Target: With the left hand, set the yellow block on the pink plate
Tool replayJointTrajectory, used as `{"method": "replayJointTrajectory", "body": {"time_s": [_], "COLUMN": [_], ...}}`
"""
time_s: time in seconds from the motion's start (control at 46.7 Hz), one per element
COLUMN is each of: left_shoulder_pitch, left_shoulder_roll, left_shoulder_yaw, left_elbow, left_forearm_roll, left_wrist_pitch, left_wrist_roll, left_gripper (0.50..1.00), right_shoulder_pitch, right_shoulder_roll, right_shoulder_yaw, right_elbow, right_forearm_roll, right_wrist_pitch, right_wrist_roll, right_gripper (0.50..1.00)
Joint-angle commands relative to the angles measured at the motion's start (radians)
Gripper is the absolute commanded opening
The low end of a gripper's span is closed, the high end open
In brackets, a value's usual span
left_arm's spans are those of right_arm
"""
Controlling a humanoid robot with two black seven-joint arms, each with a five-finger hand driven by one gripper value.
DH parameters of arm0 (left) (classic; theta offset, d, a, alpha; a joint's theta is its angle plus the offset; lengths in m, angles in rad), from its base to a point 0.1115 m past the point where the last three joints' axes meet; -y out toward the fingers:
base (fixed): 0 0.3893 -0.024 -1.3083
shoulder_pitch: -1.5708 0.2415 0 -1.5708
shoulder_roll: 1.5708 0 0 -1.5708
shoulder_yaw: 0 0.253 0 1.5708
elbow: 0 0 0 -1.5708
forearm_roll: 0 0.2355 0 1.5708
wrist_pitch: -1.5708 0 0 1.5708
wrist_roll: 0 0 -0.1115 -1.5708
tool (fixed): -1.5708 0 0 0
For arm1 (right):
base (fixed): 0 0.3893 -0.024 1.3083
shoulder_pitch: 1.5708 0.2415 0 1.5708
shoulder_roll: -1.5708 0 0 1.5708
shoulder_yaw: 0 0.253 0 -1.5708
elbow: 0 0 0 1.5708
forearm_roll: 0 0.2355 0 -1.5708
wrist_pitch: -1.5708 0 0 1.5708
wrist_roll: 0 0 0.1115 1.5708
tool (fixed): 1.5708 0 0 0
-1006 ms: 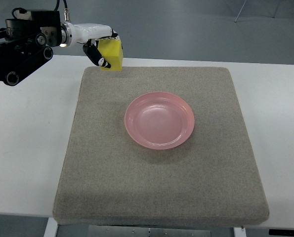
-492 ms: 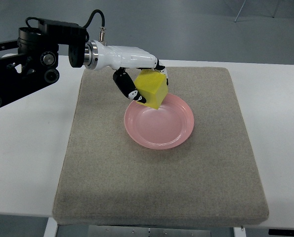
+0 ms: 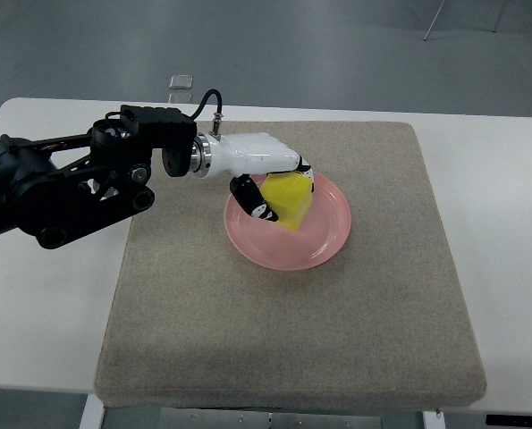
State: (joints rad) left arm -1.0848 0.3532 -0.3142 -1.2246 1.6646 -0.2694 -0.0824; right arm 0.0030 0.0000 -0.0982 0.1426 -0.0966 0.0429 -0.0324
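White desk (image 3: 42, 304) w/ grey mat (image 3: 292, 340) on top. Left hand (image 3: 270, 179) grips yellow block (image 3: 290, 198), block over pink plate (image 3: 324, 234) near mat centre, towards plate's far rim.

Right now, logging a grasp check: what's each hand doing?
Left hand: closed on the yellow block, over the pink plate.
Right hand: not in view.

One yellow block (image 3: 289, 199) is held over one pink plate (image 3: 326, 239). One grey mat (image 3: 292, 340) is lying under the plate, one white desk (image 3: 42, 313) is carrying it, and one robot hand (image 3: 270, 188) is showing over the plate.
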Motion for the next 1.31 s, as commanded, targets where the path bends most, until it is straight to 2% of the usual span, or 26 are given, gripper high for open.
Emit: {"method": "replayJointTrajectory", "body": {"time_s": [0.0, 0.021, 0.043, 0.086, 0.15, 0.193, 0.257, 0.278, 0.535, 0.771, 0.899, 1.049, 1.177, 1.284], "left_shoulder_pitch": [0.016, 0.019, 0.023, 0.029, 0.032, 0.032, 0.031, 0.031, 0.029, 0.019, 0.014, 0.002, -0.011, -0.001], "left_shoulder_roll": [-0.017, -0.020, -0.023, -0.033, -0.039, -0.039, -0.039, -0.039, 0.021, 0.078, 0.081, 0.107, 0.115, 0.115], "left_shoulder_yaw": [0.001, 0.001, 0.001, 0.001, 0.001, 0.001, 0.003, 0.003, -0.006, -0.020, -0.042, -0.055, -0.062, -0.068], "left_elbow": [0.019, 0.023, 0.025, 0.030, 0.030, 0.031, 0.031, 0.031, 0.020, 0.057, 0.160, 0.293, 0.424, 0.471], "left_forearm_roll": [0.040, 0.049, 0.056, 0.064, 0.066, 0.067, 0.067, 0.066, 0.009, -0.462, -0.762, -1.057, -1.272, -1.399], "left_wrist_pitch": [0.019, 0.021, 0.021, 0.021, 0.021, 0.021, 0.018, 0.013, 0.009, 0.029, 0.058, 0.058, 0.032, -0.023], "left_wrist_roll": [0.000, 0.000, 0.000, 0.000, 0.000, 0.000, 0.000, 0.000, -0.002, -0.002, -0.004, -0.002, -0.002, 0.000], "left_gripper": [0.500, 0.500, 0.525, 0.604, 0.764, 0.833, 0.962, 0.988, 0.996, 0.996, 0.996, 0.996, 0.996, 0.996], "right_shoulder_pitch": [0.000, 0.000, 0.000, -0.001, 0.000, 0.000, 0.000, 0.000, 0.000, 0.000, 0.000, 0.000, 0.000, 0.000], "right_shoulder_roll": [0.000, 0.000, 0.000, 0.000, 0.000, 0.000, 0.000, 0.000, 0.000, 0.000, 0.000, 0.000, 0.000, 0.000], "right_shoulder_yaw": [0.000, 0.000, 0.000, 0.000, 0.000, 0.000, 0.000, 0.000, 0.000, 0.000, 0.000, 0.000, 0.000, 0.000], "right_elbow": [0.000, 0.000, 0.000, 0.000, 0.000, 0.000, 0.000, 0.000, 0.000, 0.000, 0.000, 0.000, 0.000, 0.000], "right_forearm_roll": [0.000, 0.000, 0.000, 0.000, 0.000, 0.001, 0.000, 0.000, 0.000, 0.000, 0.000, 0.000, 0.000, 0.000], "right_wrist_pitch": [0.000, 0.000, 0.000, 0.000, 0.000, 0.000, 0.000, 0.000, 0.000, 0.000, 0.000, 0.000, 0.000, 0.000], "right_wrist_roll": [0.000, 0.000, 0.000, 0.000, 0.000, 0.000, 0.000, 0.000, 0.000, 0.000, 0.000, 0.000, 0.000, 0.000], "right_gripper": [0.924, 0.924, 0.924, 0.924, 0.924, 0.924, 0.924, 0.924, 0.924, 0.924, 0.924, 0.924, 0.924, 0.924]}}
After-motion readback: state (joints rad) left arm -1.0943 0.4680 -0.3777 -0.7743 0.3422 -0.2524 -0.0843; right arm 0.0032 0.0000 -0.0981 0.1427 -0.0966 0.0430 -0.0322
